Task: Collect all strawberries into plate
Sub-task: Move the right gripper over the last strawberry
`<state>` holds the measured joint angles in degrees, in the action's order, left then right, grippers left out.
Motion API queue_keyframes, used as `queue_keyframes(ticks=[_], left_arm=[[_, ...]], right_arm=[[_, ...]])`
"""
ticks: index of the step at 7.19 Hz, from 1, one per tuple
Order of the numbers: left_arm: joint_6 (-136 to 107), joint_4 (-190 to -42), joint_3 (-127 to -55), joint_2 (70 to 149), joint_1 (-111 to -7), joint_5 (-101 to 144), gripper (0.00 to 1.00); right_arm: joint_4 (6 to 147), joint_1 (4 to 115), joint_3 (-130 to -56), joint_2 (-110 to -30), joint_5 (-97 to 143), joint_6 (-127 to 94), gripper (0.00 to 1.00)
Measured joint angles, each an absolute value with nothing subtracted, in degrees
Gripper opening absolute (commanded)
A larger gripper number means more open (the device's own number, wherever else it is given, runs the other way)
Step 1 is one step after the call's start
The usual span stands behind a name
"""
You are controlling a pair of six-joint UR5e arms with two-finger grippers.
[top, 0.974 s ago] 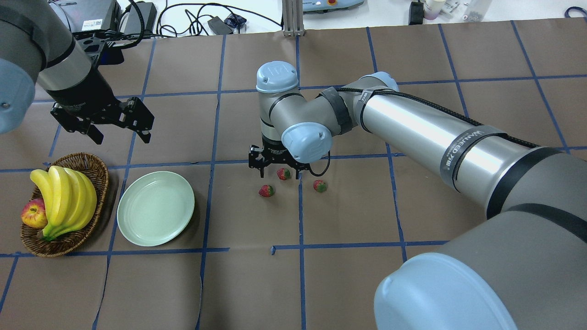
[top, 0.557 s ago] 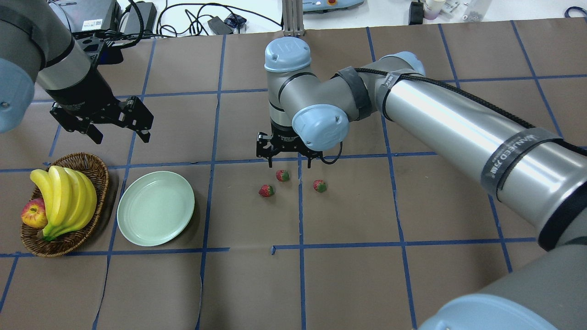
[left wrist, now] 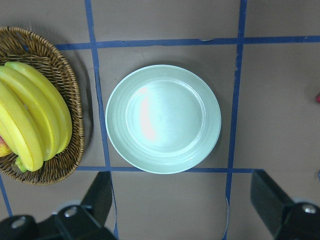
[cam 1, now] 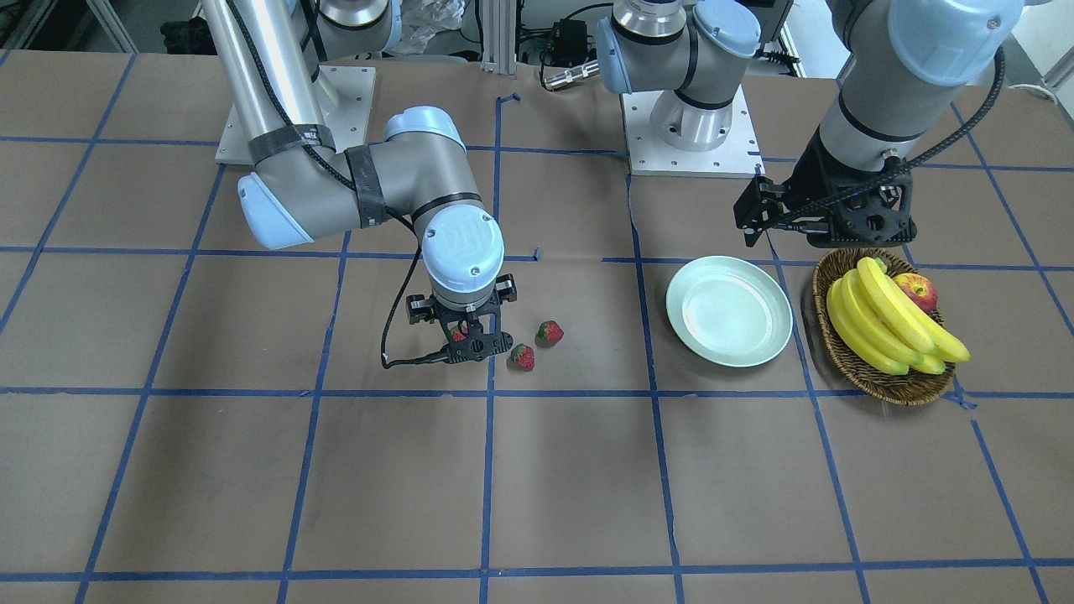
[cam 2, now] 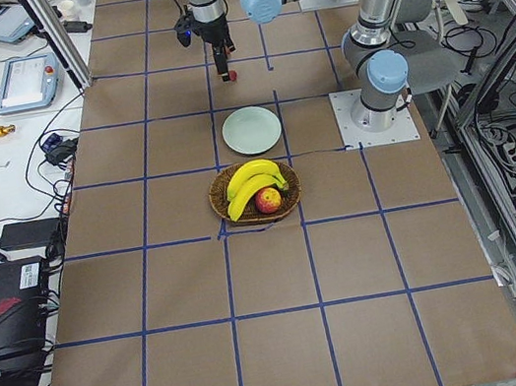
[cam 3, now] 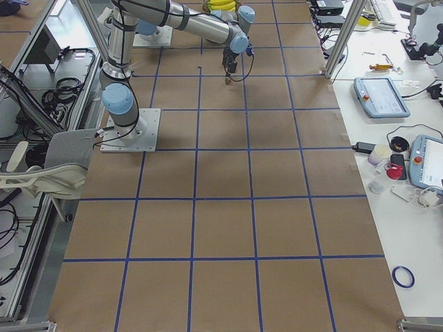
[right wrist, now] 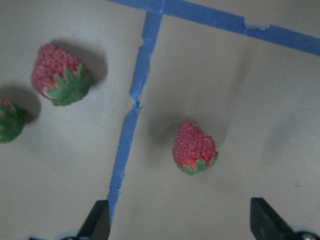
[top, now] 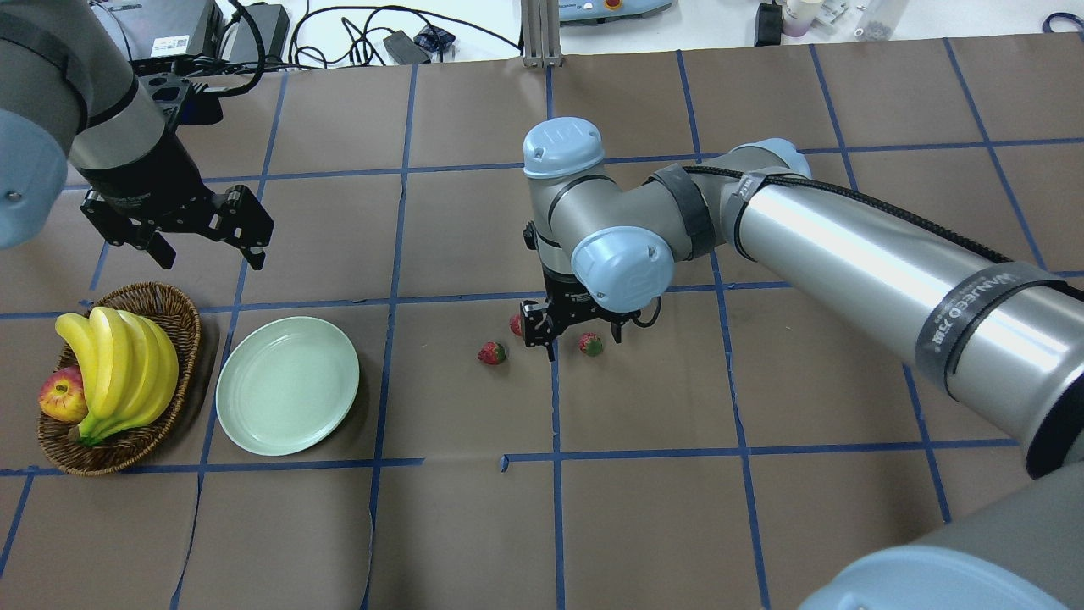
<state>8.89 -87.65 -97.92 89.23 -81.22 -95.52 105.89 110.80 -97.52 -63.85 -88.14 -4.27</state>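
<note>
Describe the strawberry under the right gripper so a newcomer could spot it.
From the mint-green plate, look toward the right arm to the blue tape line under its wrist. The target strawberry lies alone on the line's far side, under the open right gripper; the other two strawberries sit together on the plate's side.

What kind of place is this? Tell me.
Probably a robotics lab: a left arm and right arm bolted to a table gridded with blue tape, control tablets alongside.

Three strawberries (right wrist: 61, 74) (right wrist: 195, 147) (right wrist: 9, 121), one plate (top: 288, 385). One basket (top: 185, 315), one apple (top: 61, 396), one bunch of bananas (top: 127, 364). Two robot arms (top: 127, 144) (top: 847, 246).
</note>
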Motion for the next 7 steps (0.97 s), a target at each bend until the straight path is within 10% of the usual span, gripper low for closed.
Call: queue_keyframes(ticks=[5, 7], left_arm=[[8.5, -87.7, -98.1, 89.5, -82.4, -95.8, 1.00], [8.5, -87.7, -98.1, 89.6, -82.5, -95.9, 1.00]], right_arm=[[108.4, 110.0, -98.8, -61.9, -88.2, 1.6, 0.94], [110.6, 110.0, -98.8, -60.7, -88.6, 3.7, 0.63]])
